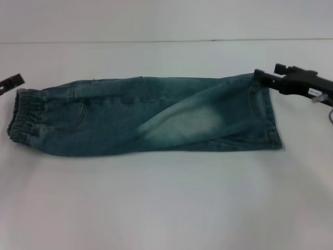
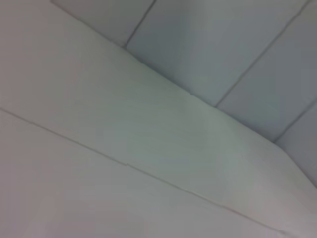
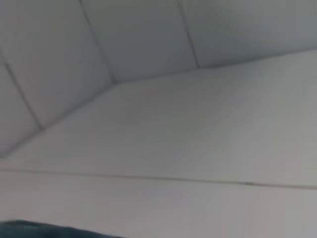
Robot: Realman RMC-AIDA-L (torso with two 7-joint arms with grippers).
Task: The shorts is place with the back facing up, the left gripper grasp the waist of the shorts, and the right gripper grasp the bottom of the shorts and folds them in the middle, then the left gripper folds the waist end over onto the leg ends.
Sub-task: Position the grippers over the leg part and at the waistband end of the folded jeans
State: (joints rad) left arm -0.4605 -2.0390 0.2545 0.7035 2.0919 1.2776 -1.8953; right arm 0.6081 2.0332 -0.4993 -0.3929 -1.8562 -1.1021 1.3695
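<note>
Head view – one shorts, two pincers: left gripper, right gripper

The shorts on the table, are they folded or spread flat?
Folded lengthwise: the shorts form one narrow strip, one leg lying over the other, waist still far from the hems.

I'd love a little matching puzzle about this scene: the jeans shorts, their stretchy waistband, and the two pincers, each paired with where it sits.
Things:
1. shorts
2. waist
3. left pincer
4. right pincer

Places:
A. at the far corner of the leg end, on the robot's right
B. lying flat, folded lengthwise, across the white table
C. just beyond the elastic end, apart from the cloth
D. the ruffled end on the robot's left

Pairs: 1-B, 2-D, 3-C, 4-A
</note>
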